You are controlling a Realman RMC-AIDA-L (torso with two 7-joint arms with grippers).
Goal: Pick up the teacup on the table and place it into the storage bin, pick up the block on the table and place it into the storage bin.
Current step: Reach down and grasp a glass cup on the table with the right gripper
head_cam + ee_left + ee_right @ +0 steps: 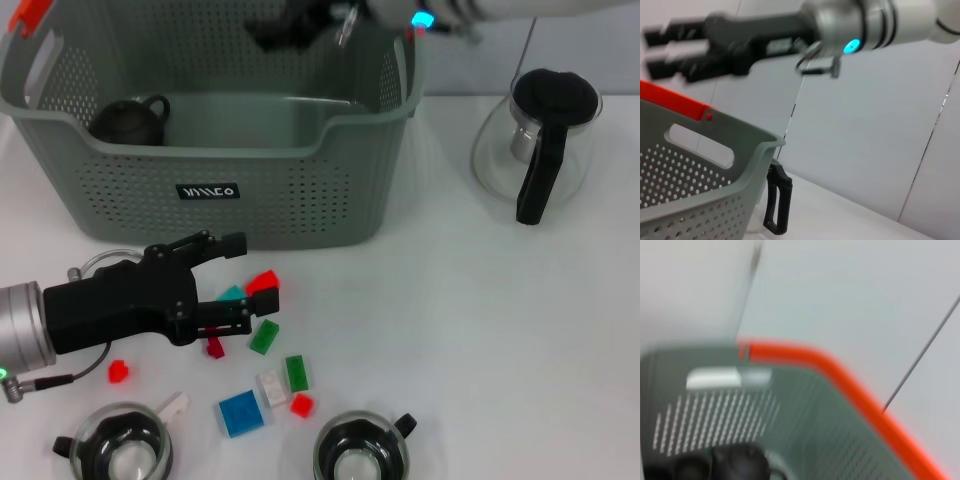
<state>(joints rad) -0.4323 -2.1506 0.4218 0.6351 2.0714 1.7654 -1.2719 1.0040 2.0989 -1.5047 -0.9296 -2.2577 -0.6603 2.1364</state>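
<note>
My left claw point(243, 278) is over the bench point(480, 320), jaws open, its tips well above a red block point(263, 282). A teal block point(232, 293) sits just behind that one, and a green block point(265, 336) and a dark red one point(215, 348) lie just under the lower finger. Farther out from the claw are another green block point(297, 372), a white one point(272, 387), a small red one point(301, 404) and a bigger blue one point(241, 413); a lone red piece point(118, 371) lies beside my forearm. Nearest the bench edge stand two glass cups point(361, 455) with dark rims. Just beyond the claw is the bin point(230, 165), with a dark teacup point(131, 121) resting in its left corner. My right claw point(670, 52) hangs over the bin's far rim, fingers parted and holding nothing, as my left wrist camera shows. Well off to the right of the bin stands a glass teapot point(540, 140) with a black handle and lid.
</note>
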